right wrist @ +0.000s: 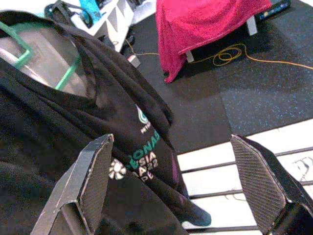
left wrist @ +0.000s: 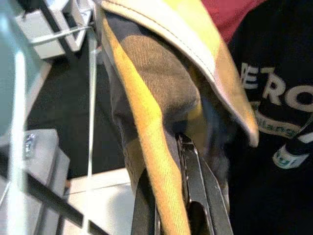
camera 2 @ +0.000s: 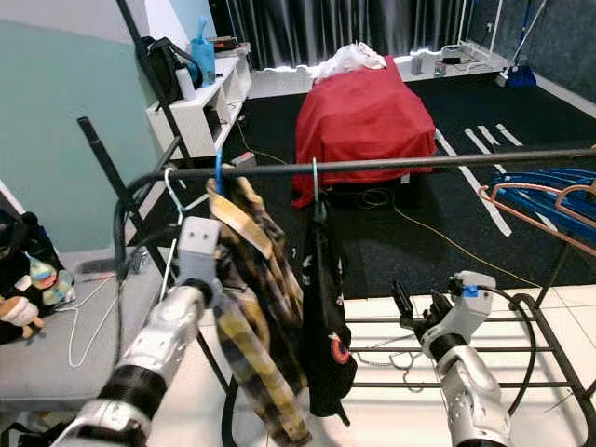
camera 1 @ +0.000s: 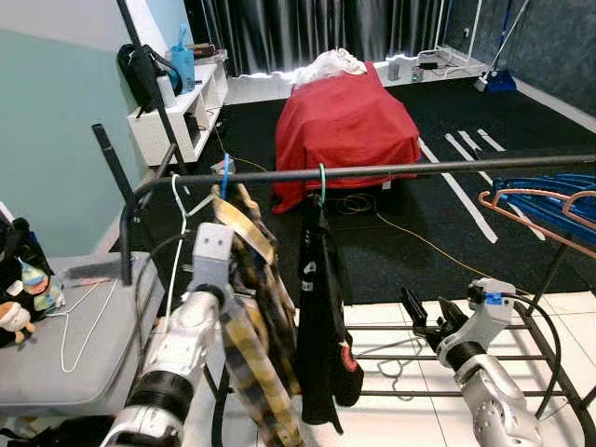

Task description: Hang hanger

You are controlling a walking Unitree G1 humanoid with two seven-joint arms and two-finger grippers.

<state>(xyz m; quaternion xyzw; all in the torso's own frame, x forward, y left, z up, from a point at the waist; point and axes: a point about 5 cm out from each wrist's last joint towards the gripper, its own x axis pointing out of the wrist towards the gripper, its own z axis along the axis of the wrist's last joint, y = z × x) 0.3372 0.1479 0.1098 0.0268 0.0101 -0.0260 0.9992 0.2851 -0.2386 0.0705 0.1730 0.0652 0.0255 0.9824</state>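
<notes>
2 tool fingers (left wrist: 195, 186) (left) pinching plaid shirt (camera 1: 251, 326)

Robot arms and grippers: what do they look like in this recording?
Both arms are silver, ribbed metal segments with black joint rings. The left arm ends in a boxy grey wrist block. The right arm has a white wrist housing with a small blue marking and a black cable looping beside it. The right gripper has two long black fingers with textured pads. The left gripper fingers are narrow and black.
</notes>
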